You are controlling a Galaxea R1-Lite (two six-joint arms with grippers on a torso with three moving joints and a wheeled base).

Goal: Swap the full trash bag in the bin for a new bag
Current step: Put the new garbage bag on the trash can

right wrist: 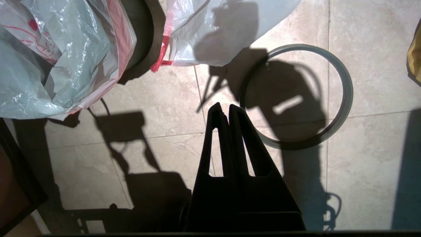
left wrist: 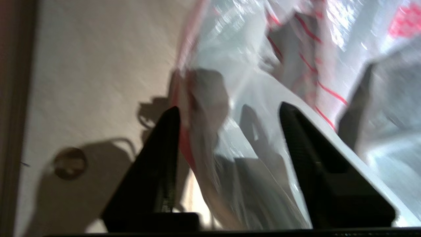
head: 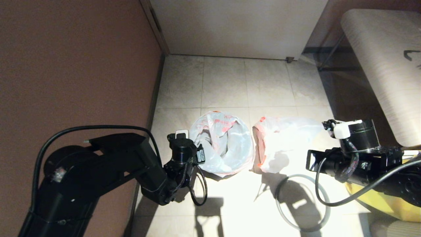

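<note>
The new bag point(head: 222, 146), thin white plastic with red print, stands open-mouthed over the bin, draped down its outside. Of the bin only a strip of dark wall point(right wrist: 141, 33) shows. My left gripper point(left wrist: 229, 108) is open at the bag's left edge, and the red-trimmed rim point(left wrist: 197, 108) hangs loose between the fingers. The full trash bag point(head: 279, 144), white with a red-edged mouth, lies on the floor to the right of the bin. My right gripper point(right wrist: 223, 107) is shut and empty above the floor tiles, just in front of that bag.
A thin grey hoop point(head: 302, 200) lies flat on the tiles beside the right gripper. A big yellow bag point(head: 388, 204) sits at the right edge under the right arm. A brown wall point(head: 75, 65) runs along the left, and a bench point(head: 384, 65) stands at the back right.
</note>
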